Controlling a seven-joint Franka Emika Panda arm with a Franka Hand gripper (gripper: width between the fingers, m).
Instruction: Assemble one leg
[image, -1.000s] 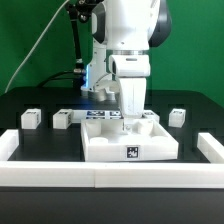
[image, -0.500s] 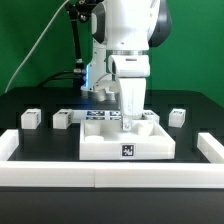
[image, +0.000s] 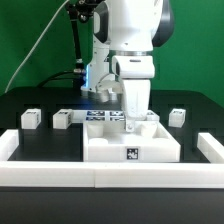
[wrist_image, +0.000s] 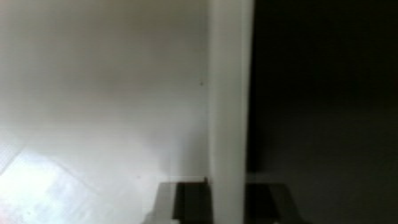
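Leg (image: 178, 117) at the exterior view's right lies on its side on the black surface (image: 45, 138), near the far right corner of the big white tray piece (image: 110, 148). A second leg (image: 63, 119) and a third leg (image: 31, 118) lie at the far left. The pincer (image: 133, 118) hangs low over the tray's far side; it is pinching something. Such a block is probably light, stiff and somewhat slick: best pinched across two flat opposite sides, mid-height.

- No words, brands or numbers were legible.
- A marker tag (image: 131, 153) stood on the white tray (image: 104, 150), on its near wall, its pattern seemingly too blurred to decode.
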